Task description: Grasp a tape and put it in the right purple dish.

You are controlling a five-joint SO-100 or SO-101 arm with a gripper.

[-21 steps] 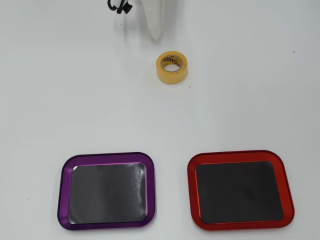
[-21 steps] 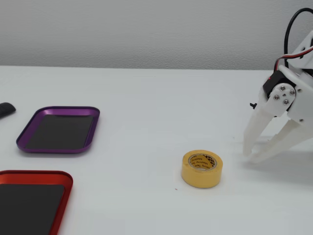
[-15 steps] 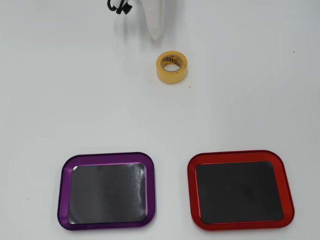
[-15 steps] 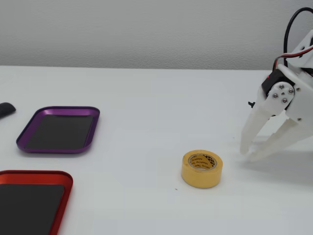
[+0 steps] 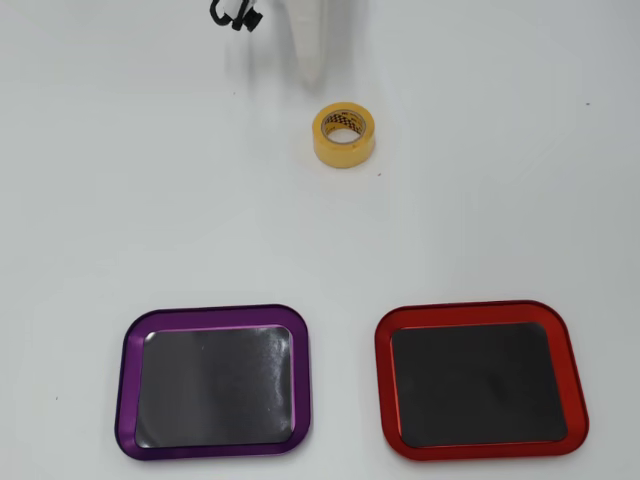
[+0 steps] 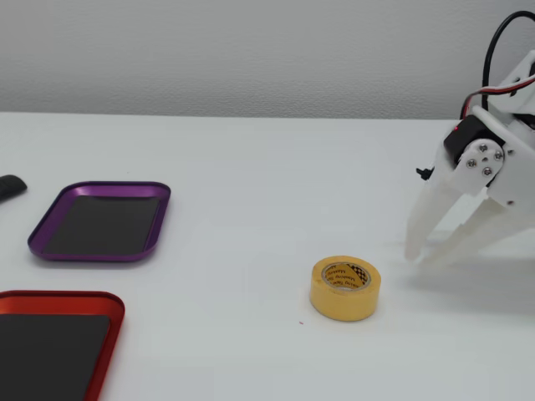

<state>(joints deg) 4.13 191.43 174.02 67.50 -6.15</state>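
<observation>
In the fixed view, the red tray [image 6: 54,334] sits nearest the camera at about 8 o'clock, with the purple tray [image 6: 102,221] just beyond it at 9 o'clock; both are empty, showing only their dark mats. Further right, the tape [image 6: 345,287] lies flat on the white bench [image 6: 251,184], its hole facing up, well apart from both trays. Beyond it, at roughly 2 o'clock from the roll, the pincer [image 6: 422,257] hangs with its two white fingers closed together and holding nothing, tips close to the bench.

In the overhead view, the tape [image 5: 343,134] lies at about 5 o'clock from the pincer [image 5: 310,75], near but not touching. The roll is round, so no long axis constrains the approach. My reading is that the grasp has not begun: the pincer needs to travel toward the roll, straddle its wall, then carry it to the purple tray [image 5: 125,380] at 7 o'clock.
</observation>
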